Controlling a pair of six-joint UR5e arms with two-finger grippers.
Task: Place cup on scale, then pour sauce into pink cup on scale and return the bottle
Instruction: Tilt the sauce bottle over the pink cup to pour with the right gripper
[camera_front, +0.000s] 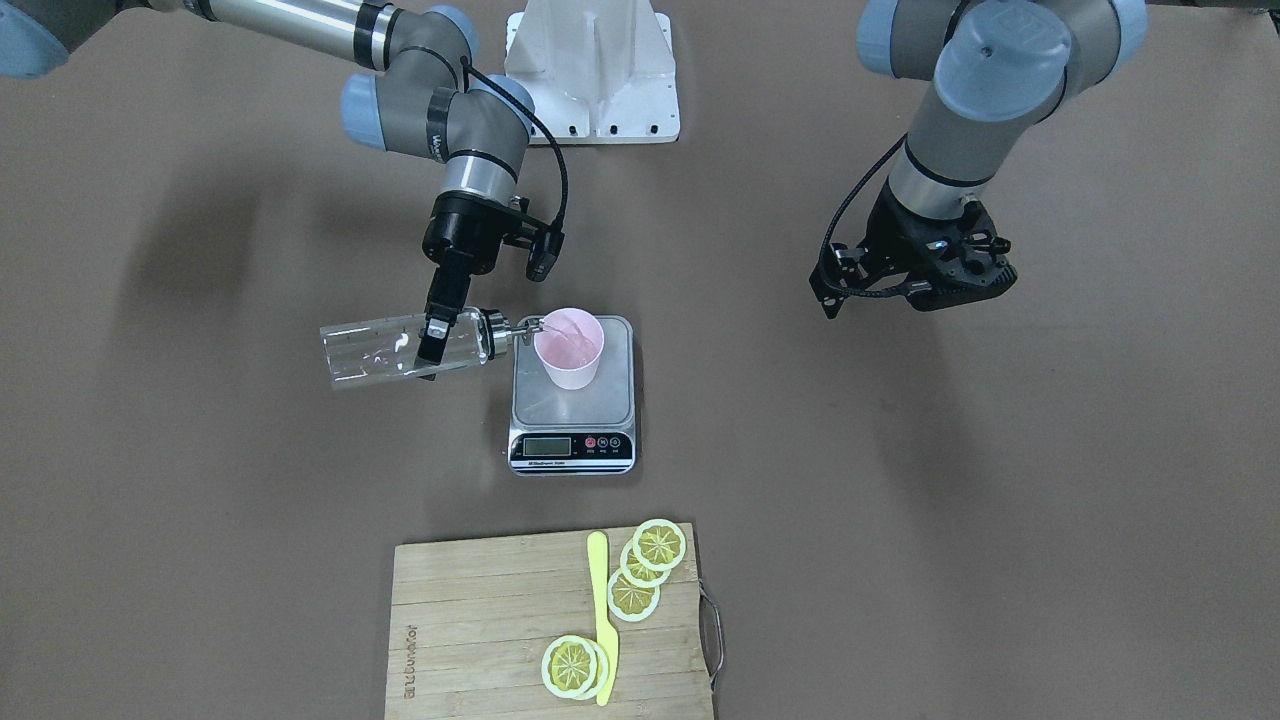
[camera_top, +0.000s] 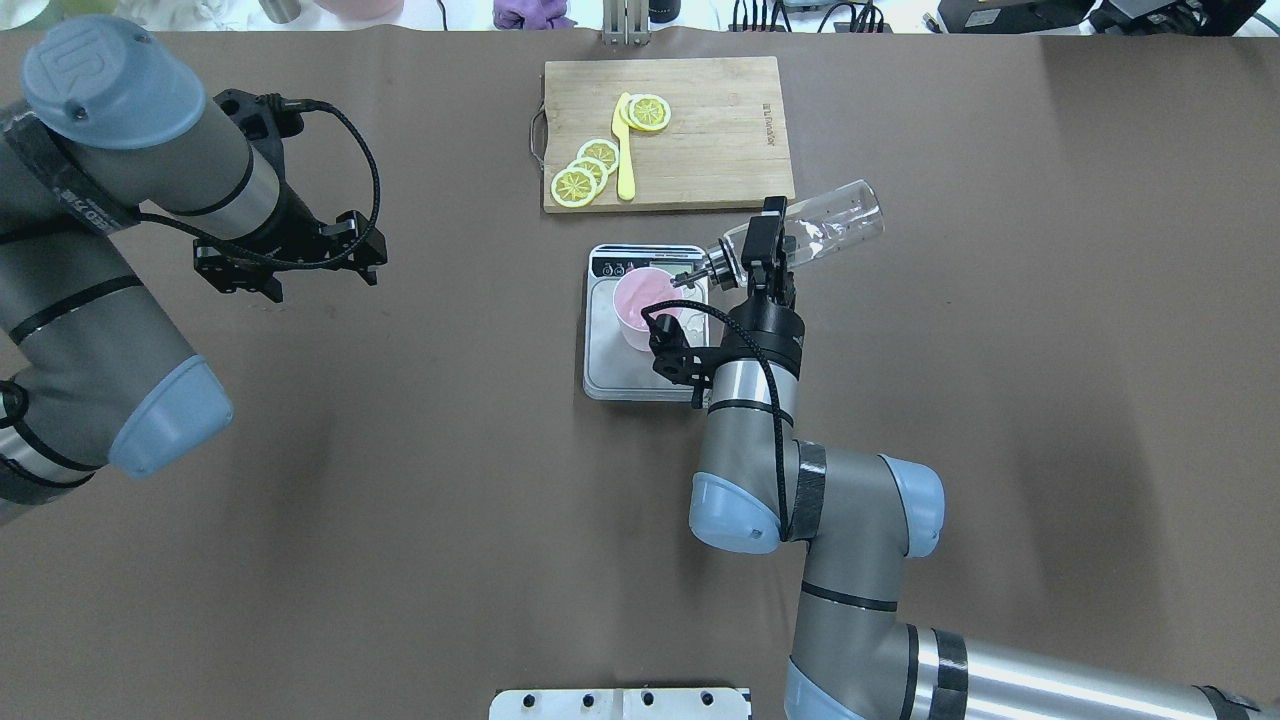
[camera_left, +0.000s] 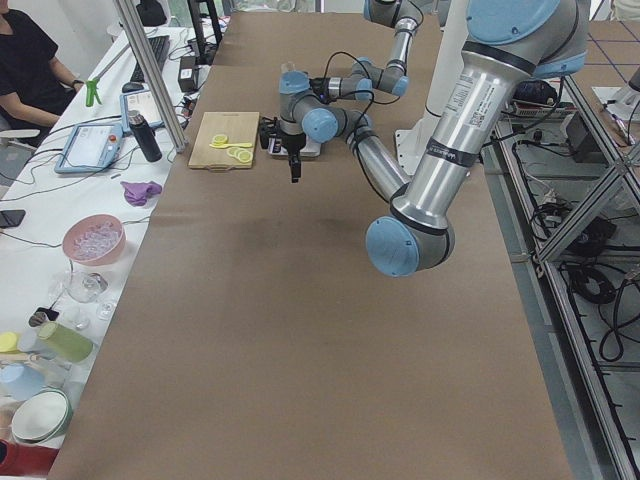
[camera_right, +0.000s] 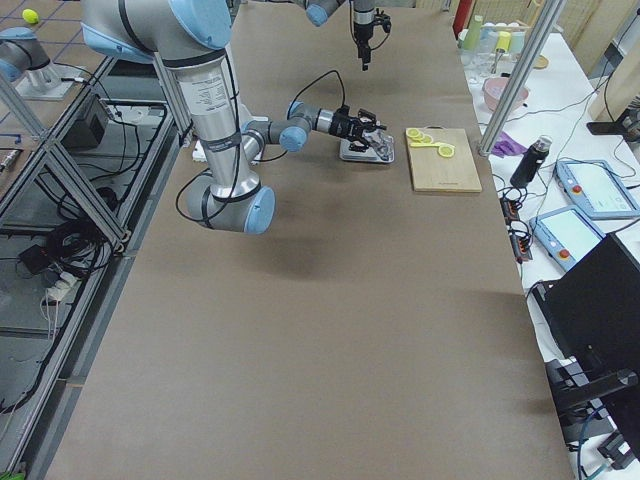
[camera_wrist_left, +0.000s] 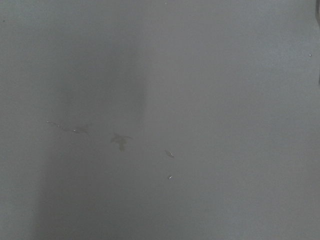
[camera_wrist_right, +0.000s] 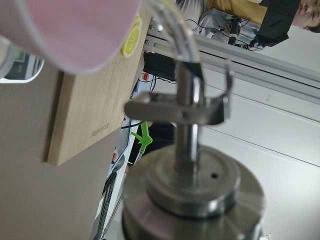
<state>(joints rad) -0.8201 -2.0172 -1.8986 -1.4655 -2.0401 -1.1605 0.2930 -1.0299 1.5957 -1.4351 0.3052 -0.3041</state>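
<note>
Overhead exterior, near first: your right gripper (camera_top: 770, 232) clamps bottle (camera_top: 835, 222) near its neck, tipped nearly flat so spout (camera_top: 693, 278) overhangs cup (camera_top: 640, 300) rim. Cup stands on scale (camera_top: 620, 372), so display (camera_top: 648, 265) can track pour. Off to side, left gripper (camera_top: 290, 262) hovers clear; you cannot tell open or closed. Cutting board (camera_top: 700, 150) beyond.

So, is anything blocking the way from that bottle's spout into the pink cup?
Nothing visible. The tilted bottle has its spout right at the rim of the cup, which stands alone on the scale.
</note>
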